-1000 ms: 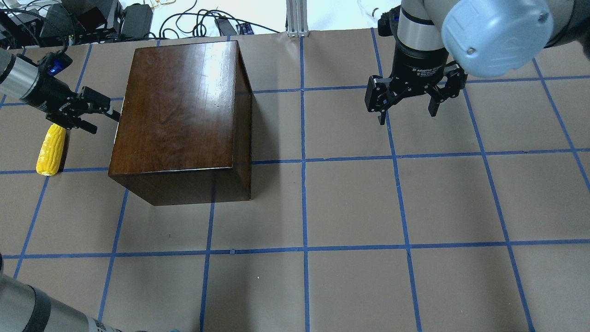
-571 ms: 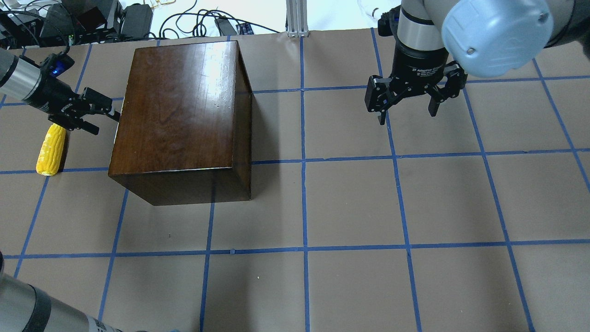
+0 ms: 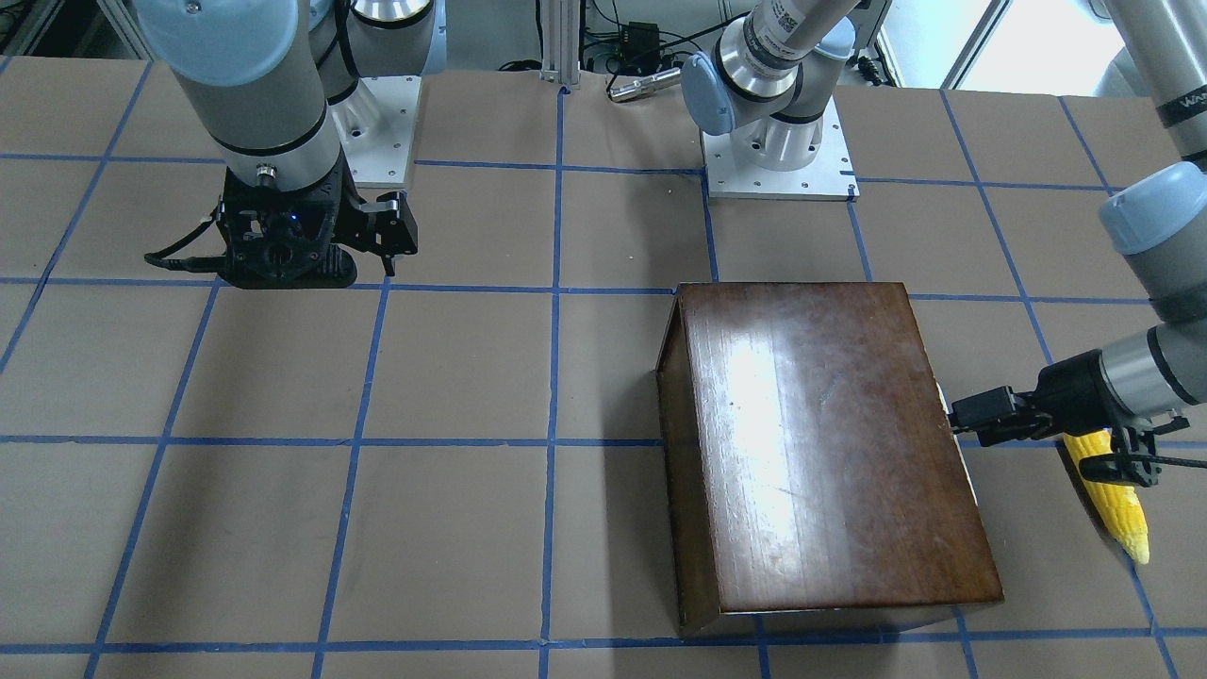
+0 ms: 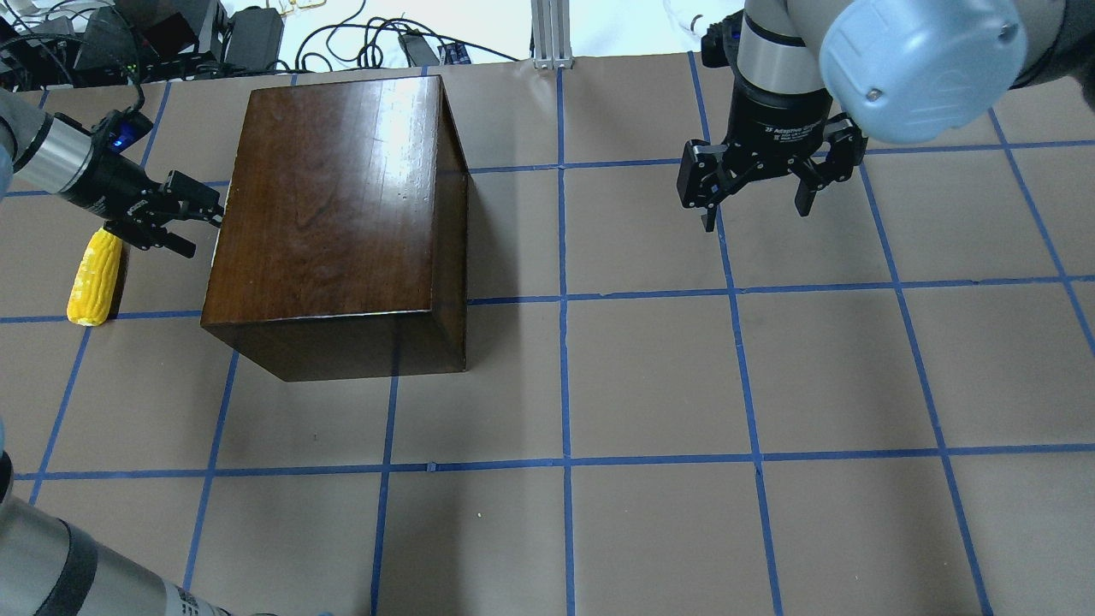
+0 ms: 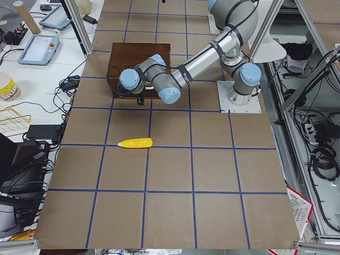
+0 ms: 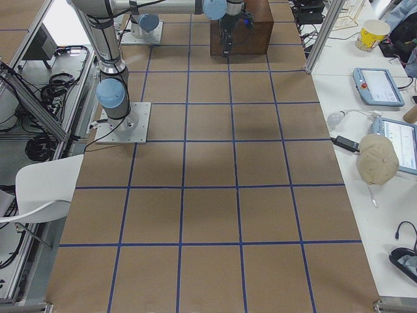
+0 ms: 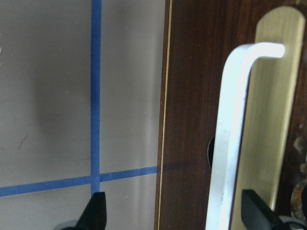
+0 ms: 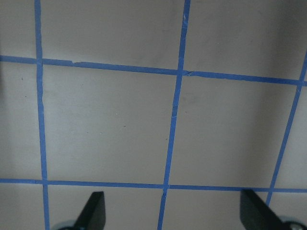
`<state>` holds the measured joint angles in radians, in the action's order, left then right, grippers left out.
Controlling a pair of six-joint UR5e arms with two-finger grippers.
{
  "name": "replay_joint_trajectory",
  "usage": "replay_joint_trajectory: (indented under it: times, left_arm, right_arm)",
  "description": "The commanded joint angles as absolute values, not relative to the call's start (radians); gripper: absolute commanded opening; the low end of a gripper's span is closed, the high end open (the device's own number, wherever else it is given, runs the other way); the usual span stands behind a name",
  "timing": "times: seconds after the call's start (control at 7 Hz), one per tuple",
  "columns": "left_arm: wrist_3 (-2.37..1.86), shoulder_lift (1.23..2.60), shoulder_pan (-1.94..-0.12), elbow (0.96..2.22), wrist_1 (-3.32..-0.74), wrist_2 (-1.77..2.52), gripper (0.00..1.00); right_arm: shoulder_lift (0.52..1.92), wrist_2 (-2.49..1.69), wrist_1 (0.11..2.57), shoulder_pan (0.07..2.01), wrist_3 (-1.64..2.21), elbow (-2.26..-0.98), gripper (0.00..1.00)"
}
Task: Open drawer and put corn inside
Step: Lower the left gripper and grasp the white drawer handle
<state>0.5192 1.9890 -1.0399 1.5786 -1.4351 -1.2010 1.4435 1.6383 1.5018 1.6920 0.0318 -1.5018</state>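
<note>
One corn (image 4: pixel 94 278) is being shown lying on the bench (image 4: pixel 650 385). It is bright yellow, bumpy with kernels and tapering to a paler tip, and it is near the drawer side of the one dark glossy box (image 4: pixel 334 214) but apart from it. One drawer (image 7: pixel 192 120) is being seen shut, its dark-brown front carrying a brass plate (image 7: pixel 273 120) and a pale metal handle (image 7: pixel 230 143). The left gripper (image 4: pixel 204 229) is being held at that front, fingers spread either side of the handle, gripping nothing. The right gripper (image 4: pixel 757 216) is being held well apart over the bench, fingers likewise spread.

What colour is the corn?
The corn is bright yellow, paler at its tip. The exterior front-facing view shows it best.
</note>
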Motion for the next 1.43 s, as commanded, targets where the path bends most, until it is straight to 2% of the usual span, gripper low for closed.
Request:
replay_joint_trajectory:
  times: [0.0,1.29]
  left_arm:
    - [0.519,2.0,-1.04,1.58,-1.436,-1.2,1.0]
    - [0.534,2.025,-1.039,1.563,-1.408,-1.215,1.0]
  right_arm:
    - [1.443,1.638,1.502,1.692,0.031,-1.502,1.0]
    - [1.443,1.638,1.502,1.692,0.031,-1.502,1.0]
